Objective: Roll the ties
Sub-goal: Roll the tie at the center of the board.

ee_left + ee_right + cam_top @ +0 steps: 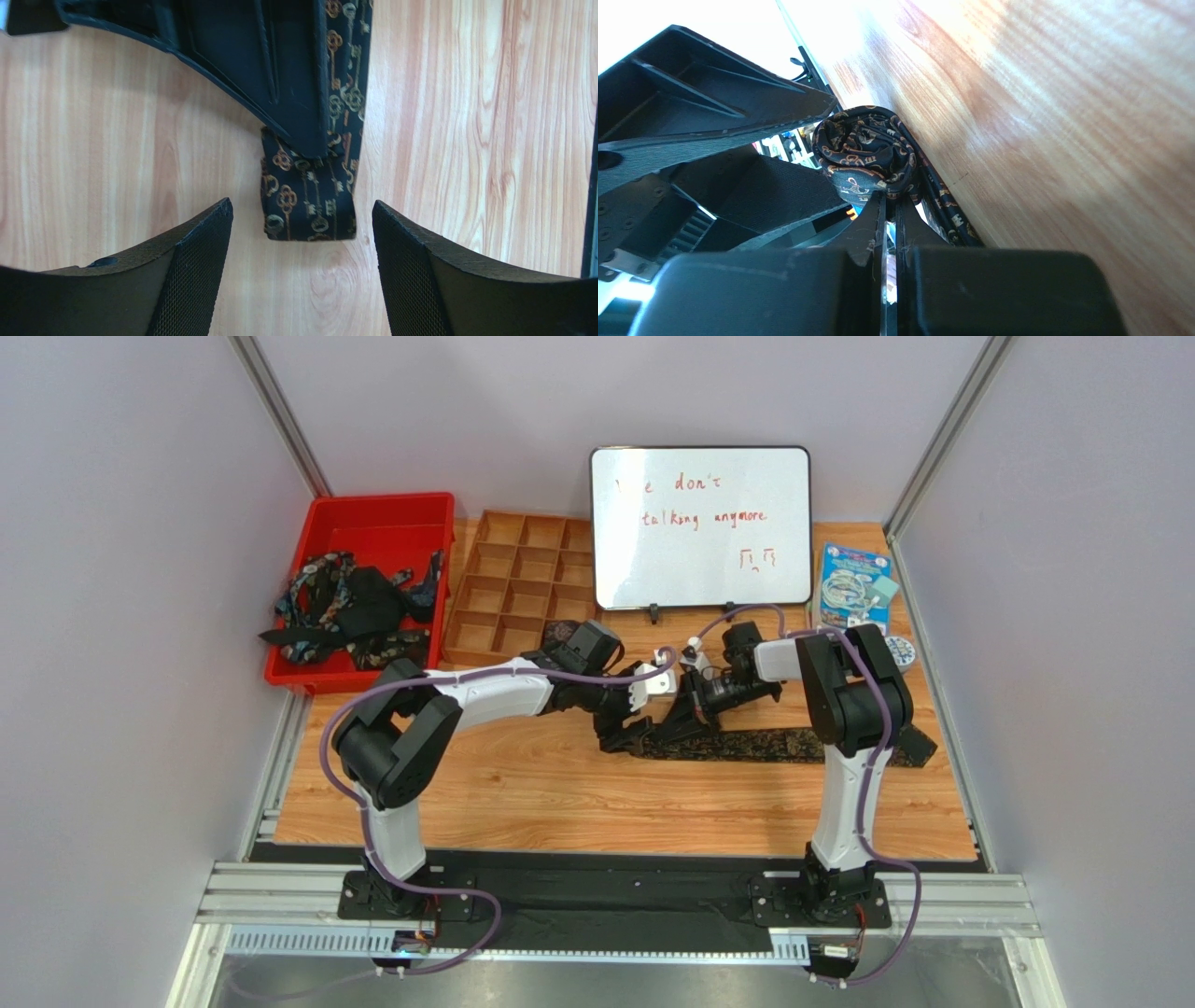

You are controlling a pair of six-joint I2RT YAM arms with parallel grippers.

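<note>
Rolling is judged barely begun. The tie (744,745) is laid flat on the table (561,798); its end, wound into a small coil (868,150), is pinched by the closed right gripper (892,203). The left gripper (300,206) is held wide open astride the fabric, empty. Next: the coil must be turned onward and kept tight.

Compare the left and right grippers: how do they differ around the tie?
The left gripper is open, the right gripper shut. The left gripper's jaws flank the rolled end of the tie without touching it; the right gripper pinches the tie at its rolled coil. Both work the same patterned tie on the table.
</note>
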